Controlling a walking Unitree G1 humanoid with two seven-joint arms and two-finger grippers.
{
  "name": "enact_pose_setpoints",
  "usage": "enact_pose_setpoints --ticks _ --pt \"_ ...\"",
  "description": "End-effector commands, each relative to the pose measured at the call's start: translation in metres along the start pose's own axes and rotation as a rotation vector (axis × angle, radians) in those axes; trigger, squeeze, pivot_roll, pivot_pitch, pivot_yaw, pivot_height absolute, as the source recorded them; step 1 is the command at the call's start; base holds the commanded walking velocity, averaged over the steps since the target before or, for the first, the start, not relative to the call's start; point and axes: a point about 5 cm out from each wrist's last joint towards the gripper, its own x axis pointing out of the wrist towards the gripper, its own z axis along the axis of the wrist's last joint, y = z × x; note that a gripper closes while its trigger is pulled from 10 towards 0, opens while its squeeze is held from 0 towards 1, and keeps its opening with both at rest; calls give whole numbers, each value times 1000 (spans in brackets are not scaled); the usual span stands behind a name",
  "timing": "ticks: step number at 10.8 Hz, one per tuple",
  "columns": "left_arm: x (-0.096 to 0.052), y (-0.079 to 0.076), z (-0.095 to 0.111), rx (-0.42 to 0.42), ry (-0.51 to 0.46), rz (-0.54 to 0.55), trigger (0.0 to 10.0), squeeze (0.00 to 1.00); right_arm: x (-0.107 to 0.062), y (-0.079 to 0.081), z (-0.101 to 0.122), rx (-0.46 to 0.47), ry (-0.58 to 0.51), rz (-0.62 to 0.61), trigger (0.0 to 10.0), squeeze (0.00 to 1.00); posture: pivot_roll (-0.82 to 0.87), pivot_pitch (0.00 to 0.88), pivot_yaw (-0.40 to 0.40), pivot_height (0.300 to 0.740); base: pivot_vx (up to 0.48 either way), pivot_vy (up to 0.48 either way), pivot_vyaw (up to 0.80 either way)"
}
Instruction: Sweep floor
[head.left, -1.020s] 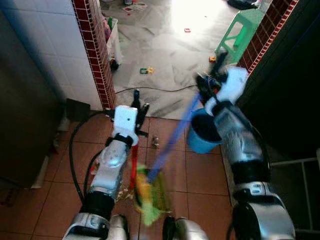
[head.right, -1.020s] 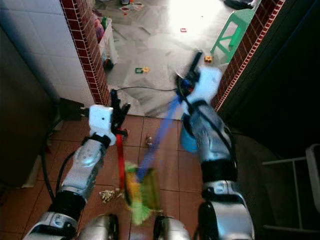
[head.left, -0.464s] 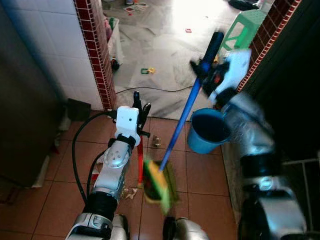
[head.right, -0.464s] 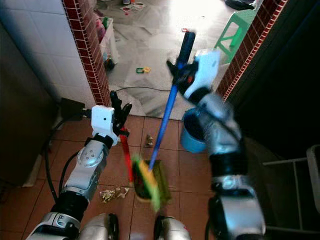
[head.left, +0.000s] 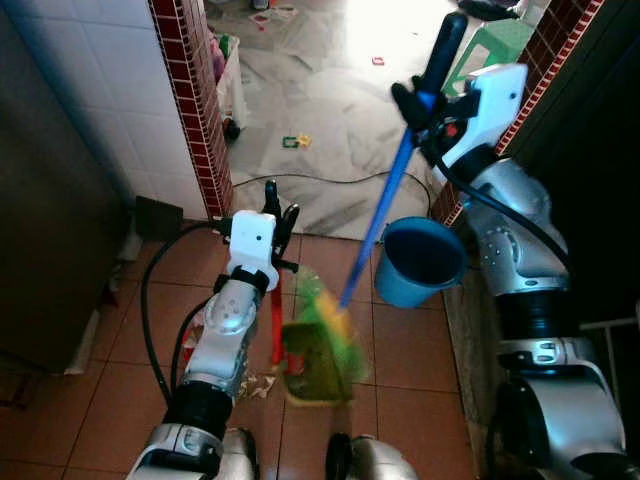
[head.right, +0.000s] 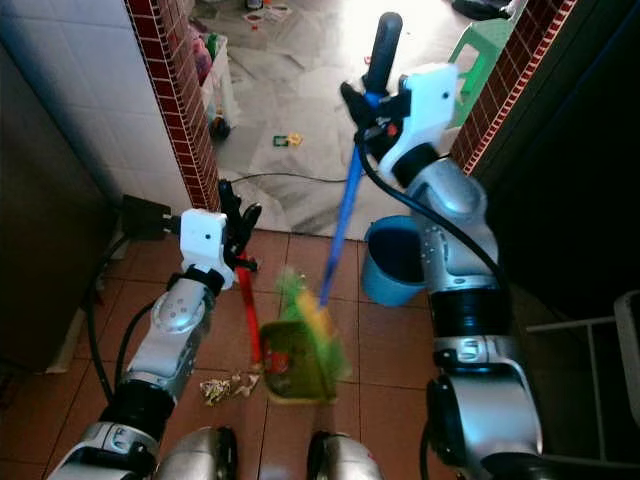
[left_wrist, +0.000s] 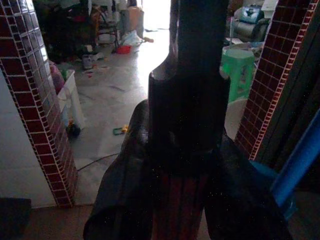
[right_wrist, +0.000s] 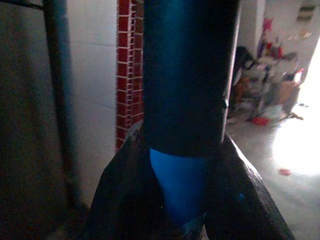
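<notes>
My right gripper (head.left: 425, 100) is raised high and shut on the black grip of a blue broom handle (head.left: 378, 225). The broom slants down to its blurred green and yellow head (head.left: 332, 322) on the red floor tiles. The head lies over a green dustpan (head.left: 312, 372) just in front of my feet. My left gripper (head.left: 275, 208) is shut on the dustpan's upright red handle (head.left: 276, 325). A small heap of pale scraps (head.right: 226, 386) lies on the tiles left of the dustpan. In the wrist views, the red handle (left_wrist: 180, 207) and the blue handle (right_wrist: 181, 187) sit between the fingers.
A blue bucket (head.left: 418, 262) stands to the right of the broom. A red brick pillar (head.left: 190, 110) and a dark cabinet (head.left: 50, 230) close the left side. A black cable (head.left: 300, 178) crosses the grey floor beyond, with scattered small litter and a green stool (head.left: 490, 50).
My right arm has risen and pulled the broom handle more upright, and the broom head has slid away from my feet over the dustpan. The left arm has held still.
</notes>
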Motion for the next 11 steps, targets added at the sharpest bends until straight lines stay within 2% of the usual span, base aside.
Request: enact_pose_setpoints --ticks 1,2,3,4,5,7,8,10,11 --pt "3 0 11 13 -51 -4 10000 0 2 -4 18 -65 -81 -19 10000 0 -11 97 -65 740 0 0 0" --pt "0 8 15 15 -72 21 10000 0 -8 -12 4 -147 -41 -102 10000 0 -7 93 -67 740 0 0 0" --pt "-2 13 19 12 -86 36 10000 0 -19 -17 -13 -186 26 -190 10000 0 -1 84 -69 740 0 0 0" --pt "-5 16 23 8 -99 41 10000 0 -30 -19 -31 -162 83 -253 10000 0 9 77 -68 740 0 0 0" --pt "-10 17 29 -2 -125 19 10000 0 -40 -19 -51 -73 149 -317 10000 0 26 53 -52 740 0 0 0" --pt "-17 19 28 -7 -128 -56 10000 0 -43 -15 -71 -27 187 -403 10000 0 51 26 -58 740 0 0 0" --pt "-17 21 28 53 -115 -84 10000 0 -46 -10 -83 -20 230 -425 10000 0 63 27 -93 740 0 0 0" --pt "-14 15 36 94 -133 -113 10000 0 -55 -5 -98 -52 306 -452 10000 0 71 31 -138 740 0 0 0" --pt "-14 13 38 81 -136 -113 10000 0 -53 5 -107 -32 329 -443 10000 0 84 26 -103 740 0 0 0"
